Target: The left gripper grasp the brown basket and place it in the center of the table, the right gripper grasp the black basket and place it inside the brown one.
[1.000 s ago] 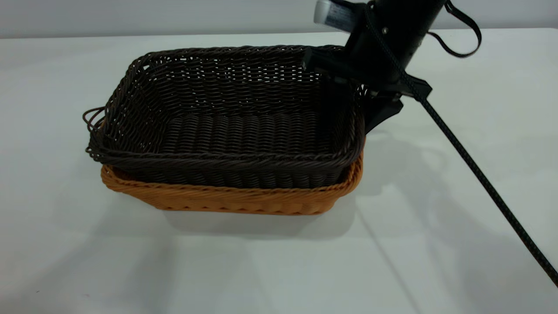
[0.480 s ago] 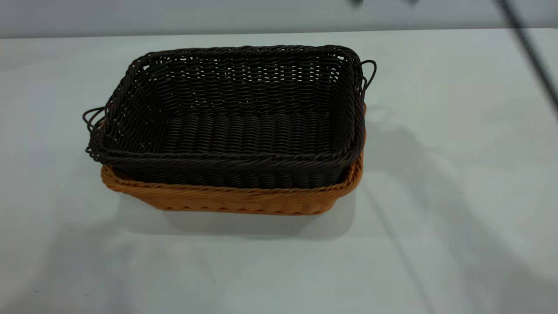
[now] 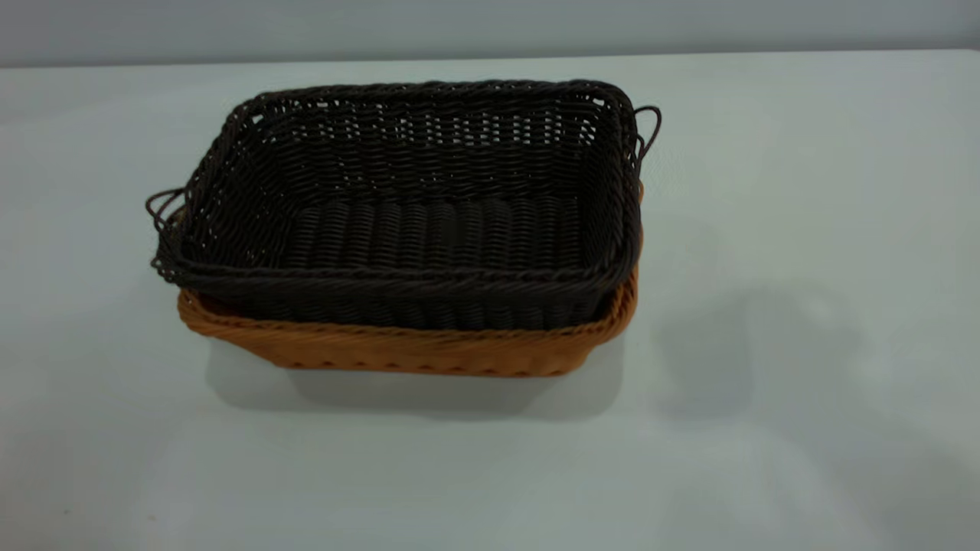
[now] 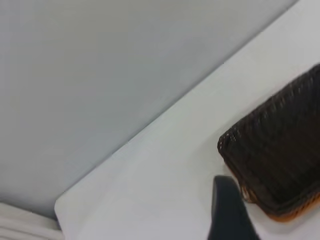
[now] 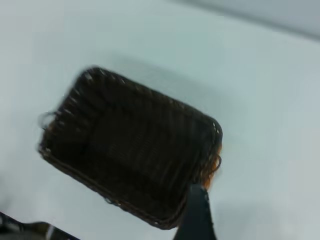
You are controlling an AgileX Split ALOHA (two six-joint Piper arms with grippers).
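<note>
black basket (image 3: 398, 207) nested in brown basket (image 3: 413, 348); both end effectors raised off baskets, opening can't tell.

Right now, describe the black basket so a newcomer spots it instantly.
On the white table, two woven baskets sit nested. The black basket is the inner, upper one, its rim above the brown basket. It is dark brown-black wicker with thin loop handles; its neighbour is orange-tan.
</note>
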